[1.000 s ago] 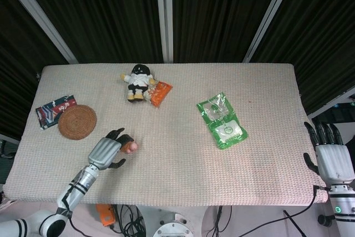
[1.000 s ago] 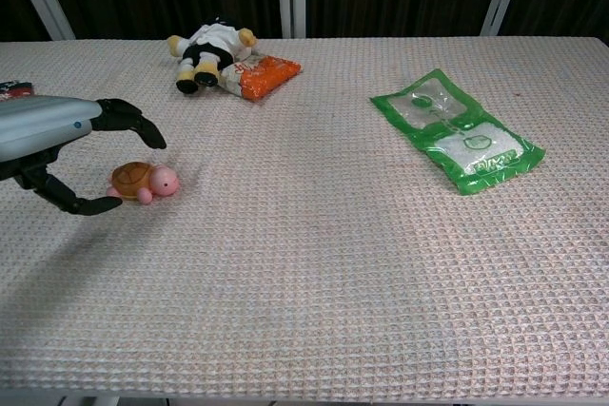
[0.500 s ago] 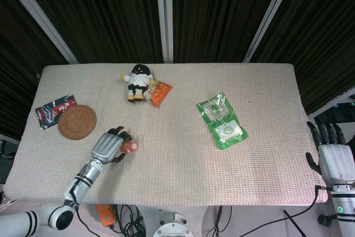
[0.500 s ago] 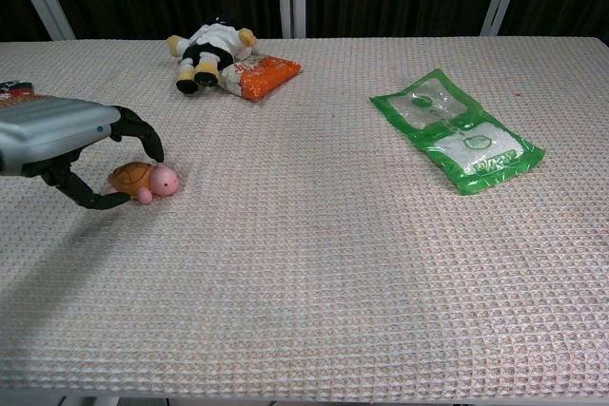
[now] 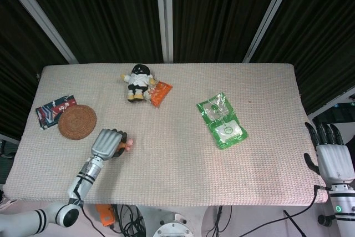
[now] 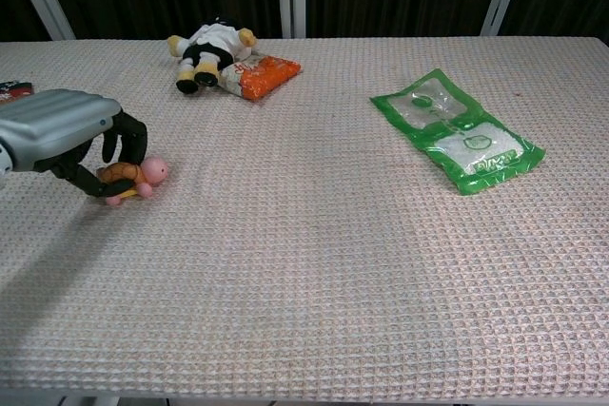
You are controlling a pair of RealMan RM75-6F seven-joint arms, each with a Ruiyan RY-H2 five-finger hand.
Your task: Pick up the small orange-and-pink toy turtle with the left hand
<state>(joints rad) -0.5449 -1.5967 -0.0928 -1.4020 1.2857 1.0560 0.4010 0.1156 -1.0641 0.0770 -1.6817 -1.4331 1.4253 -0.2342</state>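
My left hand (image 6: 71,135) curls its fingers around the turtle (image 6: 133,178), pinching it at the table (image 6: 314,263).

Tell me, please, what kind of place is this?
Probably a robot test station: a table under woven beige cloth, black curtains on pale metal posts, and cables below the table's front edge.

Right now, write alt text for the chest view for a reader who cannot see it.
The robot's left hand grips a small orange-and-pink toy turtle at the left of a woven table. Farther back lie a plush doll beside an orange packet, and to the right a green packet.
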